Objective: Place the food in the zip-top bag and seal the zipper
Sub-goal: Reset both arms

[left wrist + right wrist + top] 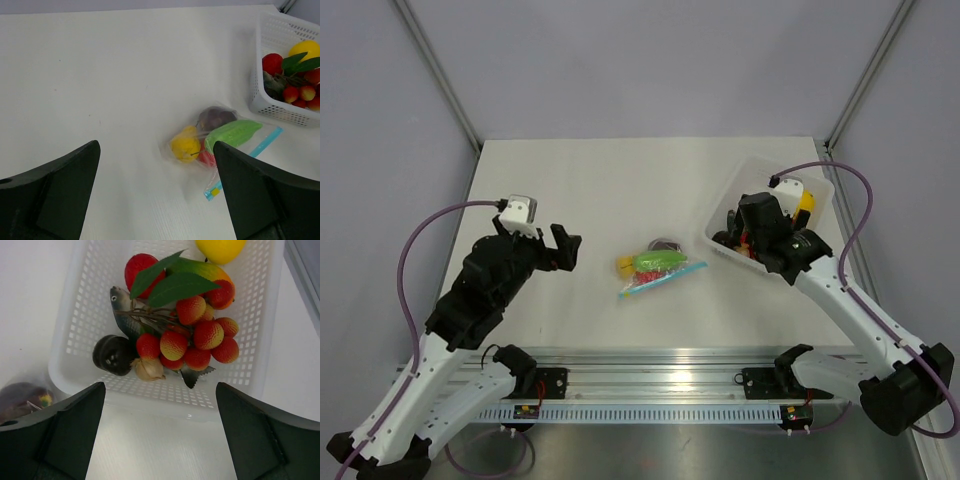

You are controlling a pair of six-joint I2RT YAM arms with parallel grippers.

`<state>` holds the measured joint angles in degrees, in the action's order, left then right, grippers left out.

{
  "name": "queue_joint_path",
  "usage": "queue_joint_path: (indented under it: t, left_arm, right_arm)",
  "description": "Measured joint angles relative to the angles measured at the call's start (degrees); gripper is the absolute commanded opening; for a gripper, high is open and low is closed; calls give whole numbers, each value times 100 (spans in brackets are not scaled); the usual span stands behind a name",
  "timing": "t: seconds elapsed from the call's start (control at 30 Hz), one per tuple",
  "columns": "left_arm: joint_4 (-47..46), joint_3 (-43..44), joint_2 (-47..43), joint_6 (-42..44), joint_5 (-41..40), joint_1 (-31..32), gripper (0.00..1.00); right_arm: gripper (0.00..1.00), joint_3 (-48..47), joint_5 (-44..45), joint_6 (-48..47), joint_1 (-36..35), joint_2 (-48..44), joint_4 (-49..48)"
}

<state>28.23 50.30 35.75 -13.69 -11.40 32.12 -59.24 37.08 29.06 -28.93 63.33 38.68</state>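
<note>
The zip-top bag (658,270) lies flat at the table's middle. Inside it I see a yellow piece (185,145), a dark maroon piece (216,118), a green piece (233,133) and a red piece (205,158). The blue-teal zipper (264,142) runs along the bag's near edge; I cannot tell whether it is sealed. My left gripper (563,250) is open and empty, left of the bag and apart from it; it also shows in the left wrist view (157,192). My right gripper (738,238) is open and empty over the basket's near wall, as the right wrist view (160,440) shows.
A white perforated basket (817,195) stands at the right, holding toy fruit (197,337), a toy fish (122,315), a garlic bulb (149,369) and a dark round piece (113,355). The maroon piece (22,395) shows left of the basket.
</note>
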Motion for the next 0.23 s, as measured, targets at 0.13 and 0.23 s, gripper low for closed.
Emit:
queue_joint_path:
  t: [0.13,0.23]
  left_arm:
    - [92,-22,35,-81,20,0,99]
    - [105,-22,81,-96,20,0,99]
  right_arm:
    - [99,2,133,197,0,39,350]
    - [100,107,149,273,0,-50,372]
